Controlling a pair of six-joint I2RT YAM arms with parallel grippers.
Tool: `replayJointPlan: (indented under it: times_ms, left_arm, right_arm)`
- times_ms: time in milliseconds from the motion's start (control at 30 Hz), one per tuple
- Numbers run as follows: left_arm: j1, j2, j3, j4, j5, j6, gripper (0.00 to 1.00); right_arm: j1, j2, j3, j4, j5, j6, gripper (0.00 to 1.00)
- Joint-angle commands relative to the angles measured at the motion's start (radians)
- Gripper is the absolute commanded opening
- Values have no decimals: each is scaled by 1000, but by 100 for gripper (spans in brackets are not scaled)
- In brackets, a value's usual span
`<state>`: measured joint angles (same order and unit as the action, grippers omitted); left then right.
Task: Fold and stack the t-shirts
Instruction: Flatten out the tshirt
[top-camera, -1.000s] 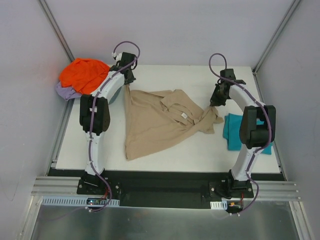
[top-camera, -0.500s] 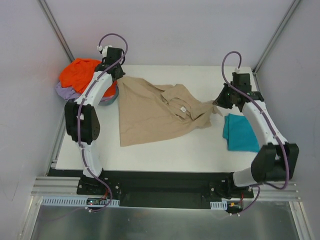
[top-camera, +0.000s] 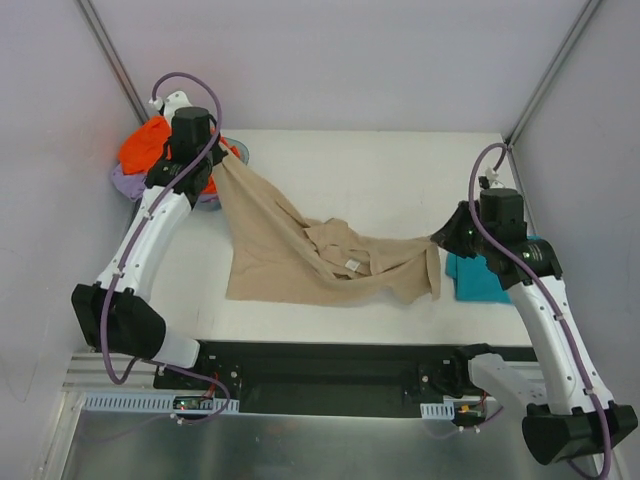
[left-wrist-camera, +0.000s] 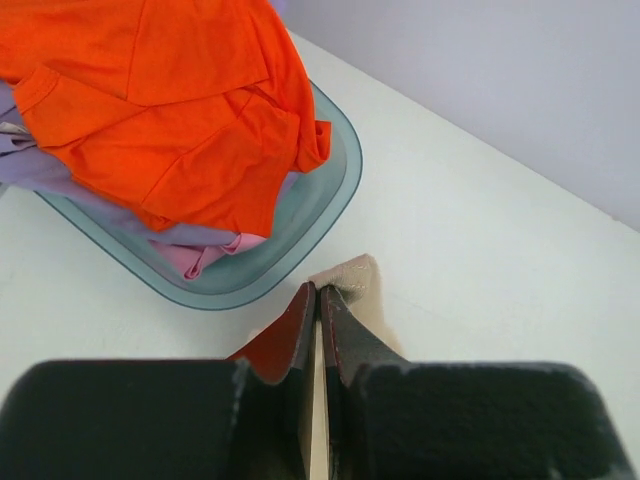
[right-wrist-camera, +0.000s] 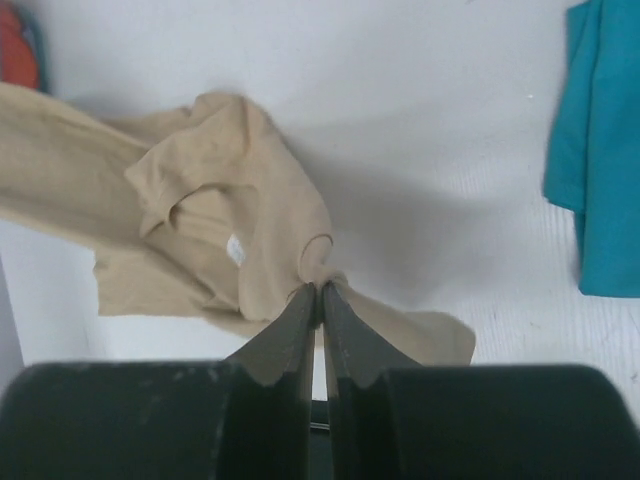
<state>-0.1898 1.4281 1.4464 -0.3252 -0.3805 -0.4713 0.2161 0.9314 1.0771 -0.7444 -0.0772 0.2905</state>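
Both arms have swung outward, stretching the tan shirt into a sagging span over the table. Left gripper is clamped on one corner at 10 o'clock, beside the basin. Right gripper pinches the other end at 3 o'clock, near the teal shirt.

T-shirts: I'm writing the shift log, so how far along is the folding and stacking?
Done: the teal shirt looks folded, lying at the right. In hand: the tan shirt hangs stretched between the left gripper and right gripper, both shut on it, not yet folded. Left: the orange shirt and lavender shirt lie crumpled in the basin; nothing is stacked yet.
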Motion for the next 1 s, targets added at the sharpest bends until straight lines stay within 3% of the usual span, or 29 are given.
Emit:
replayJointPlan:
  times_ms: [0,100,133,167,200,233,267,300,333,367,533,733,867,967]
  left_arm:
    - [3,148,80,51,-67,23,0]
    - [3,303,187,48,-46,54,0]
    - [3,342,213,45,-35,62,1]
    - [3,403,241,38,-23,71,16]
    - [3,428,285,8,4,71,17]
    - [3,442,301,-1,15,68,22]
    - [3,448,307,-8,23,69,34]
    - [3,439,301,-12,28,68,65]
    - [3,425,289,-20,29,65,83]
    - [1,404,270,-20,29,59,96]
    - [-5,165,59,-21,124,0,99]
    - [-37,-165,-277,-54,239,-104,99]
    - [-50,-346,-483,-87,301,-182,99]
    - [-50,-411,-612,-113,305,-213,99]
  right_arm:
    - [-24,160,61,-20,71,-14,11]
    - [-92,355,113,16,27,-37,15]
    - [-106,409,138,23,14,-48,21]
    - [-122,459,191,42,7,-83,24]
    - [-124,550,228,40,-7,-94,27]
    - [-123,585,259,31,-25,-103,38]
    - [-119,609,283,22,-47,-115,50]
    - [-115,615,300,28,-62,-132,64]
    - [-110,603,299,34,-49,-139,94]
    - [-98,586,290,43,-30,-145,97]
    - [-96,393,129,83,17,-139,97]
    - [-54,182,-69,115,-128,-168,97]
    - [177,165,-144,143,-142,-171,97]
    - [305,263,-141,158,-86,-148,97]
